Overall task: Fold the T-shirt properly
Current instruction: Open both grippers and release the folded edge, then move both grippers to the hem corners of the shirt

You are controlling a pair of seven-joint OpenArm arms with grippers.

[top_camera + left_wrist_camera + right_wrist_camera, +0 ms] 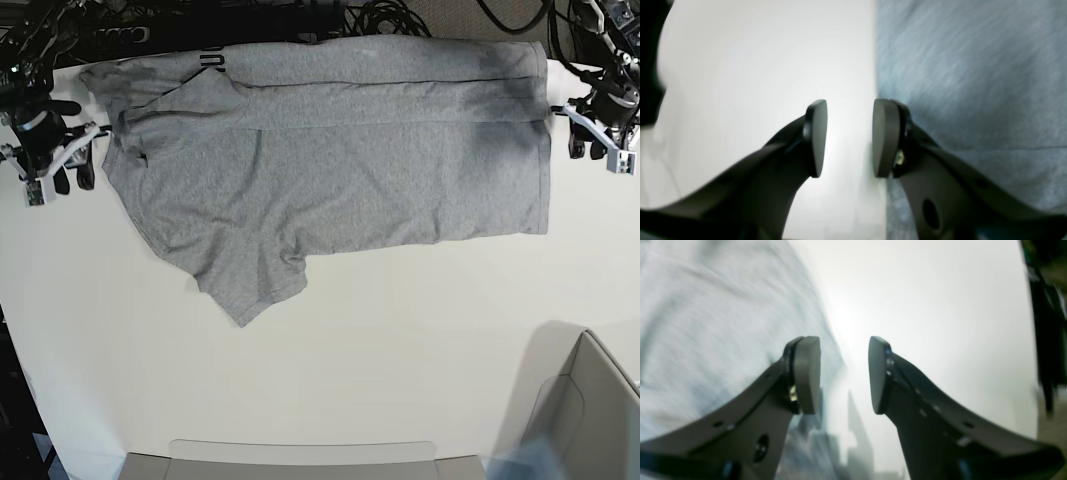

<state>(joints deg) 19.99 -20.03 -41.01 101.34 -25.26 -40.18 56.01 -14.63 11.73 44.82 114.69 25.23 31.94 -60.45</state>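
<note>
The left gripper point(849, 138) and right gripper point(844, 375) gape, holding nothing. The T-shirt point(340, 170), upper frame, has one long fold done. The near sleeve and cross folds seem left.

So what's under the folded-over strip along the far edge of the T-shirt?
More grey T-shirt fabric: the far strip is doubled over the body. Black lettering peeks out near its end, mostly covered. Underneath lies the white table; anything between the layers is hidden.

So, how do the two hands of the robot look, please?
Each hand, left hand and right hand, has two dark, curved fingers with flat, rounded pads. Small holes and screws show on them. In the base view, white parts sit at both wrists.
</note>
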